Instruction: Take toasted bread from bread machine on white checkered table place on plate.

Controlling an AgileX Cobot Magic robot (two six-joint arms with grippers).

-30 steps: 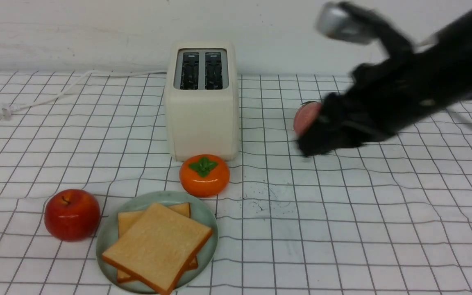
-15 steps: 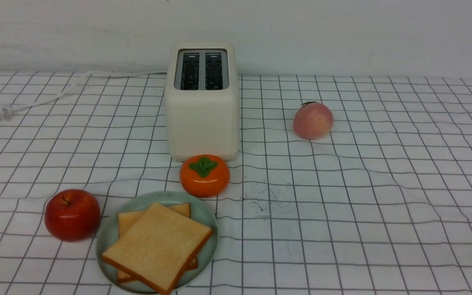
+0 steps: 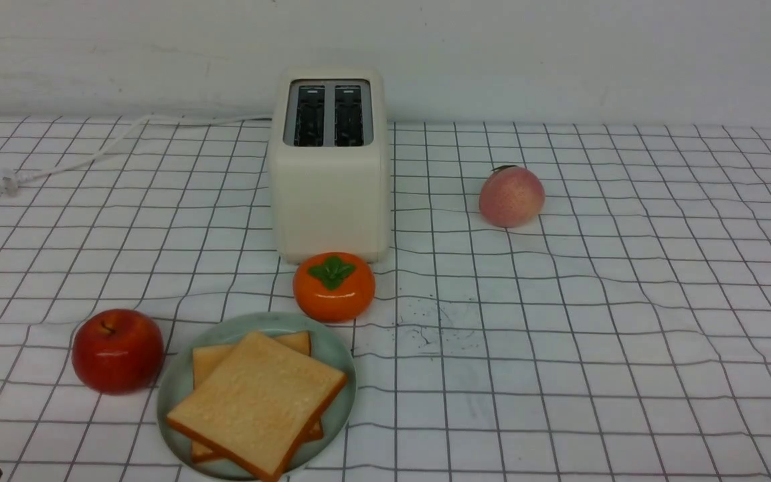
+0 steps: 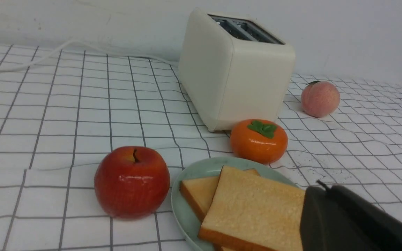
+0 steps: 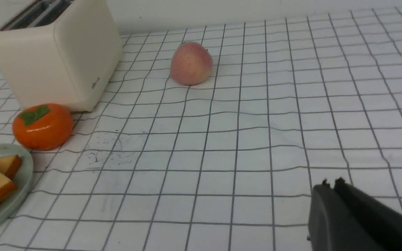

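From my front camera I see the bread machine (image 3: 329, 167) standing at the back of the bench (image 3: 593, 335), the persimmon (image 3: 334, 286) just before it. The plate (image 3: 181, 378) lies nearer me with two toast slices (image 3: 258, 402) stacked on it, the apple (image 3: 117, 350) just to its left. The peach (image 3: 511, 196) sits right of the machine, apart.

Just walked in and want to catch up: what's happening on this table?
Nothing is being handled right now. Both toast slices lie stacked on the green plate, and the toaster slots look empty. The left gripper and right gripper are shut, empty and pulled back. An apple, persimmon and peach sit untouched.
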